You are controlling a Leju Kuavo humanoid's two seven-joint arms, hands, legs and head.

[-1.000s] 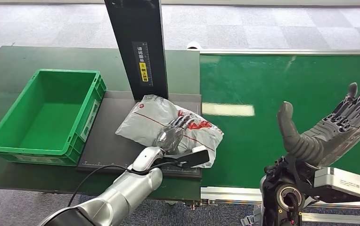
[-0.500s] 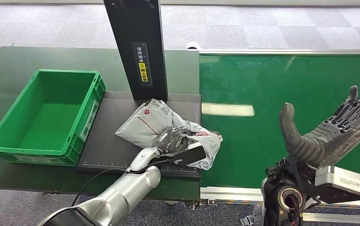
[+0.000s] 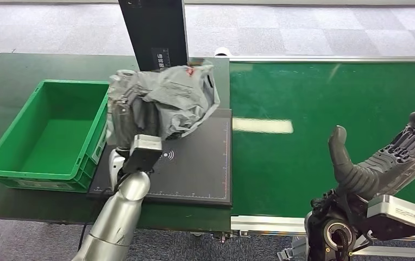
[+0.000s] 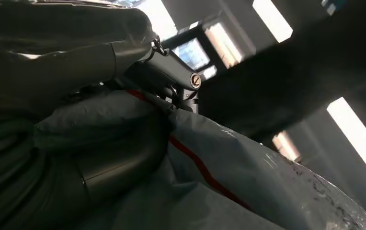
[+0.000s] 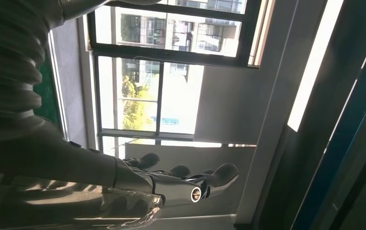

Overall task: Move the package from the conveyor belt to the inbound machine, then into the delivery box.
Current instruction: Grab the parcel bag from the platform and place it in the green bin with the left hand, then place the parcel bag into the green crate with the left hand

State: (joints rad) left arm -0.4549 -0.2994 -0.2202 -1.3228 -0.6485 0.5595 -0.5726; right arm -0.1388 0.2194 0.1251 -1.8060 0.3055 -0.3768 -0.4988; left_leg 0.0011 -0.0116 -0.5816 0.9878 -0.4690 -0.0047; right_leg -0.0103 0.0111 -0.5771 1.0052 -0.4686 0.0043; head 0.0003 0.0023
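The conveyor belt (image 3: 330, 109) stage looks done. The delivery box (image 3: 53, 130) beside the left hand (image 3: 123, 111) awaits the package (image 3: 178, 98) — gripped aloft above the inbound machine (image 3: 194, 168). The right hand (image 3: 382, 163) is spread, holding nothing.

The package (image 3: 178, 98) is showing crinkled glossy grey plastic film, the delivery box (image 3: 10, 163) smooth green plastic, the inbound machine (image 3: 194, 168) matt black.

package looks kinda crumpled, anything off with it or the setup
Nothing stands out. The grey package is bunched because the left hand grips it above the black scanner pad; no tear shows. The green box sits square.
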